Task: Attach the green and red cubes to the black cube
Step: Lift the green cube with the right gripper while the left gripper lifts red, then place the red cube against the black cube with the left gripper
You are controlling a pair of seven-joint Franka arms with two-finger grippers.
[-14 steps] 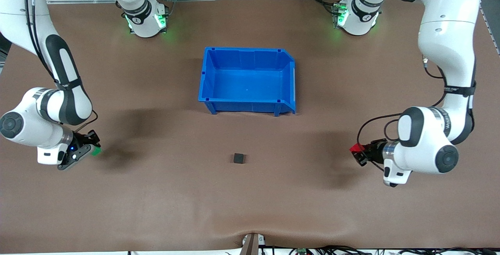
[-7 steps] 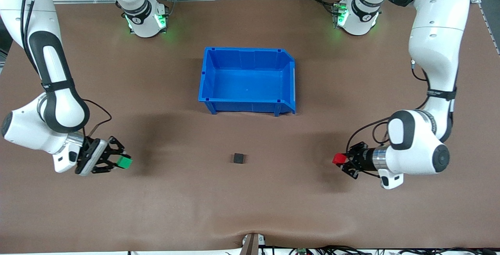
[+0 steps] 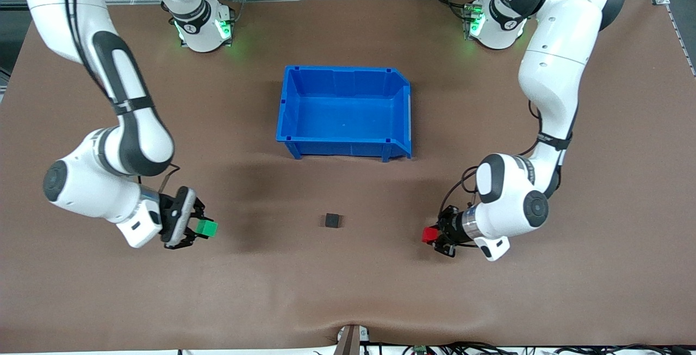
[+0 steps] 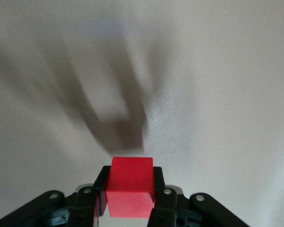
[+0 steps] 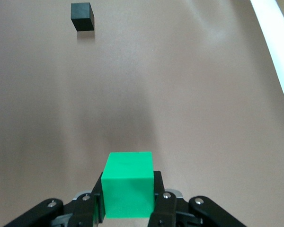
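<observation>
1. Cubes meet in mid-table standoff: the black cube sits alone on the brown table, nearer the front camera than the blue bin and well apart from it.

2. From its base at the bin's right-arm end, the right arm sweeps out, bends sharply at the elbow and lies low over the table, wrist turned toward the black cube.

3. The right gripper hangs over the table toward the right arm's end from the black cube, its fingers clamped on the sides of the green cube.

4. In the right wrist view, the green cube juts out between the pads, with the black cube well apart on the table.

5. The left arm arcs down from its base, folds at the elbow and points its wrist back toward the black cube.

6. The left gripper is over the table toward the left arm's end from the black cube, fingers pinching the red cube.

7. The left wrist view shows the red cube squarely gripped above its own shadow.
</observation>
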